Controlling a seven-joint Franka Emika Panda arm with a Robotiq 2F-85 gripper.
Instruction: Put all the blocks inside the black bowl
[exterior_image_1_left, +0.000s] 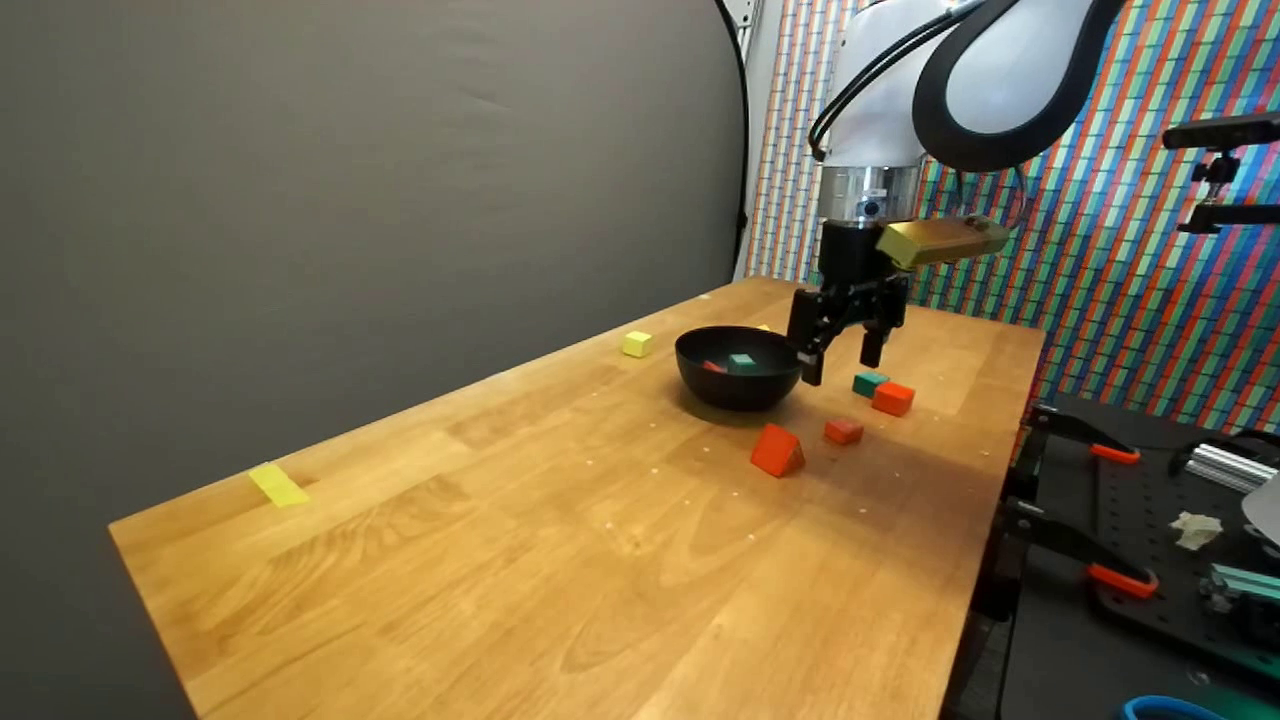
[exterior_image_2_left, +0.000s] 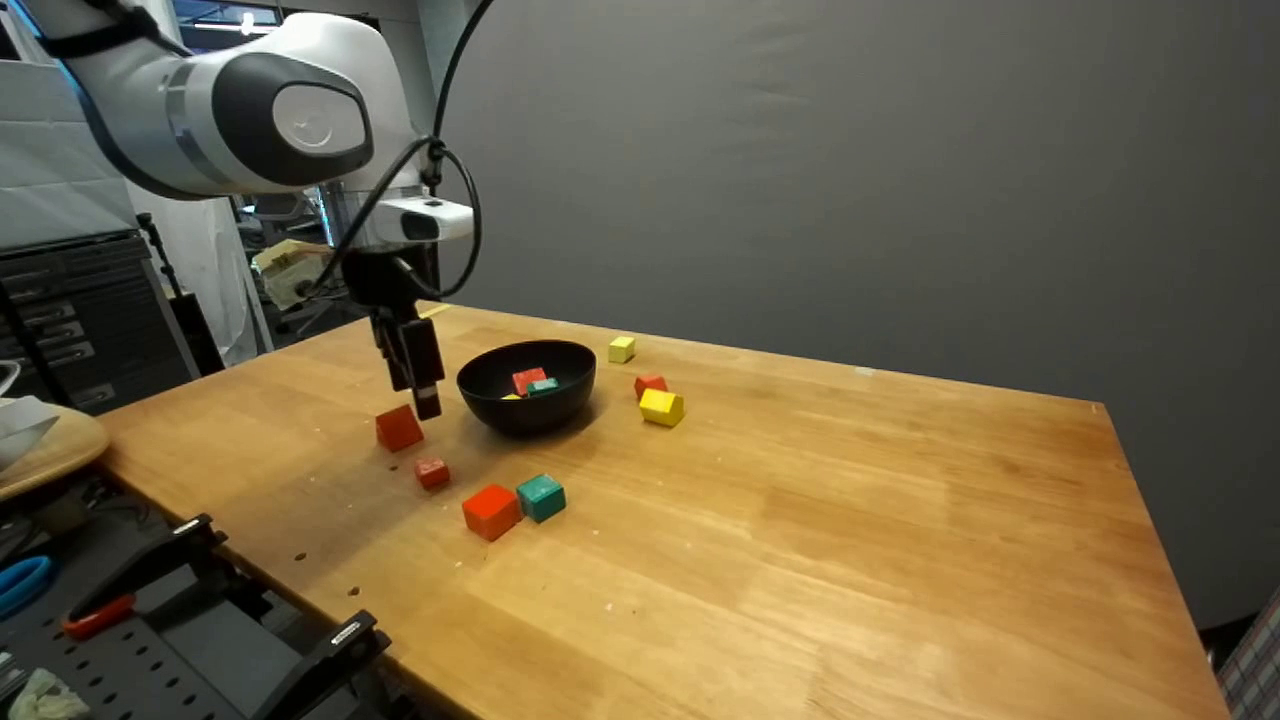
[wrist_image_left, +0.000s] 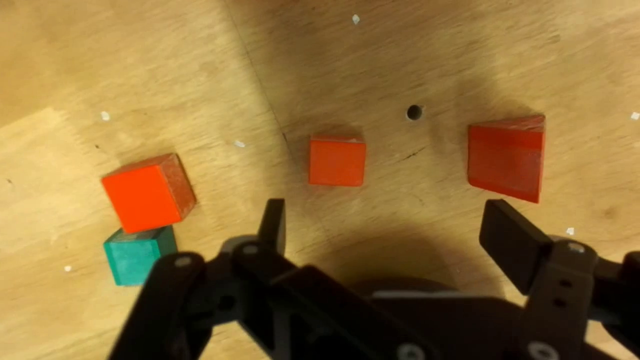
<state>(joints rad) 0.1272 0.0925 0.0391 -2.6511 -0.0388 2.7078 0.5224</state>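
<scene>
My gripper (wrist_image_left: 385, 220) stands open above the table with nothing between its fingers, beside the black bowl (exterior_image_2_left: 527, 412). Inside the bowl lie a red block (exterior_image_2_left: 528, 379), a teal-green block (exterior_image_2_left: 543, 386) and a sliver of yellow. In the wrist view a small red block (wrist_image_left: 337, 161) lies just ahead of the fingertips, and a red wedge block (wrist_image_left: 507, 157) is off to the right. To the left, an orange-red cube (wrist_image_left: 142, 197) touches a green block (wrist_image_left: 134, 257). Beyond the bowl sit a yellow cube (exterior_image_2_left: 621, 349), a yellow block (exterior_image_2_left: 662, 407) and a red block (exterior_image_2_left: 650, 384).
A flat yellow strip (exterior_image_1_left: 279, 484) is stuck near the wooden table's edge. Black clamps with orange-red parts (exterior_image_1_left: 1120, 580) hold on along a side of the table, above a dark perforated board (exterior_image_1_left: 1130, 500). A grey backdrop (exterior_image_2_left: 850, 200) rises behind the table.
</scene>
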